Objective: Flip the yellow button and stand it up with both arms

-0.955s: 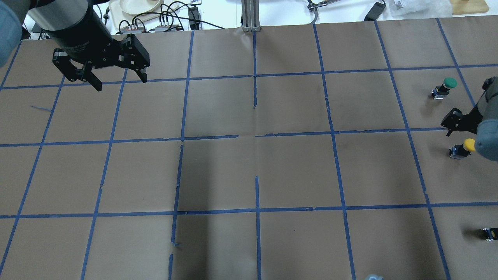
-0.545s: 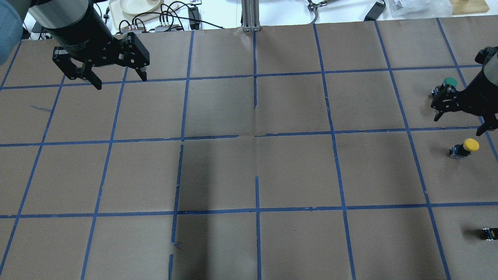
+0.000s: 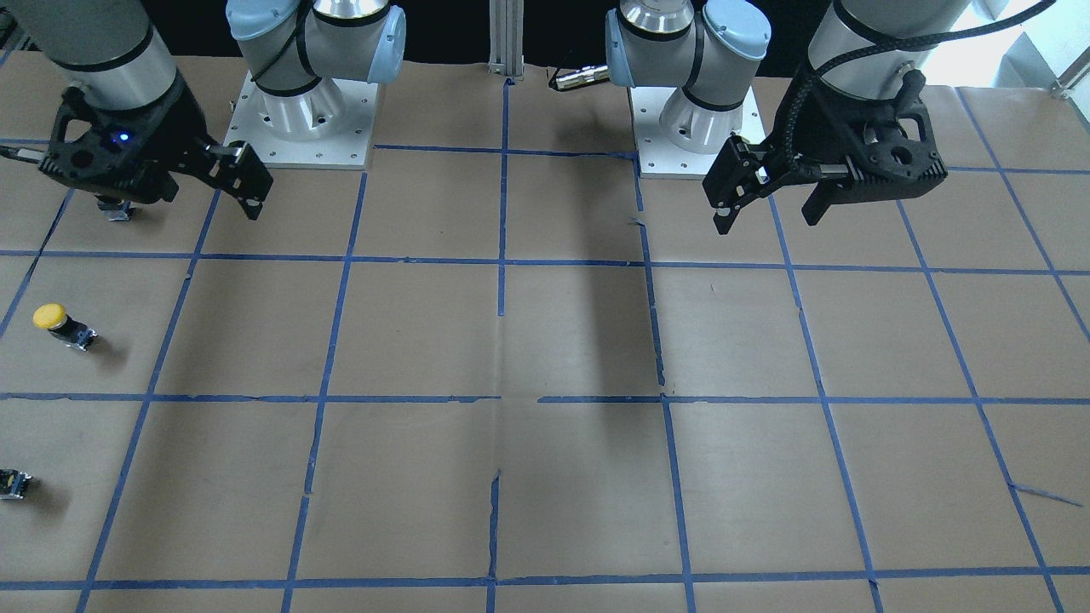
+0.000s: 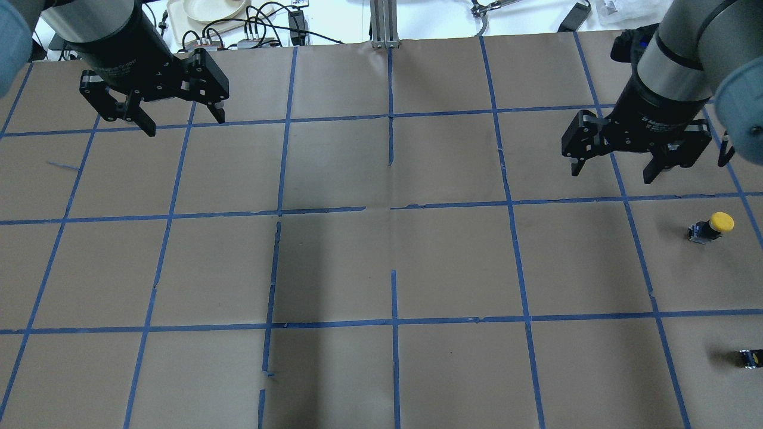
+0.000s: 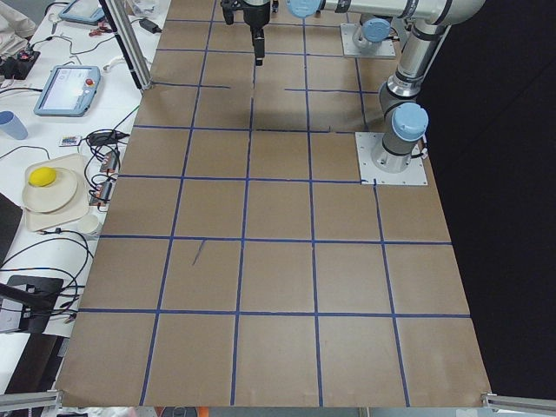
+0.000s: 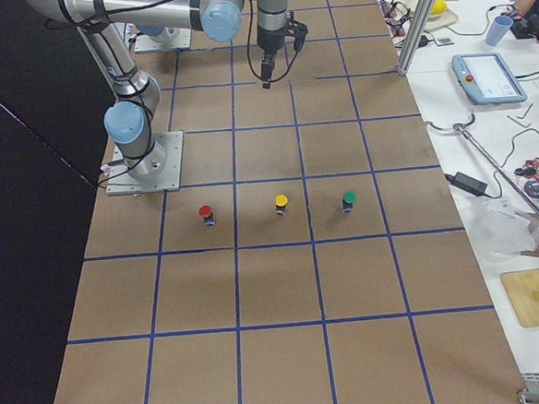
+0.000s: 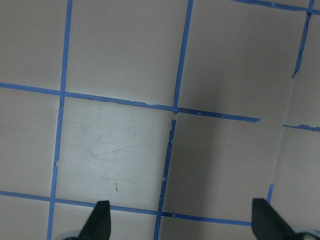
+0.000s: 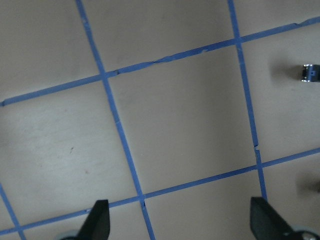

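Overhead exterior shows the left gripper point(image 4: 183, 122) with its fingers spread wide above the taped brown table point(image 4: 381, 262), far over on the robot's left. The right gripper point(image 4: 612, 173) hangs on the robot's right, its fingers likewise spread apart. Both wrist views show only taped paper between the black fingertips point(image 7: 100, 222). The yellow button point(image 4: 712, 226) sits in the next taped square outward from the right gripper, well apart from both its fingers and touching neither. The exterior right view shows it cap-up between a red button point(image 6: 205, 212) and a green button point(image 6: 349, 199). In the front-facing view only a small grey base point(image 3: 113, 209) peeks from under the right gripper. Farther out, a small dark block point(image 4: 751, 357) with a yellow spot is cut by the frame edge, so what it is cannot be told. On the side bench point(image 5: 22, 165) a cream plate point(image 5: 69, 187) holds one round yellow thing point(image 5: 43, 178), too small to name.
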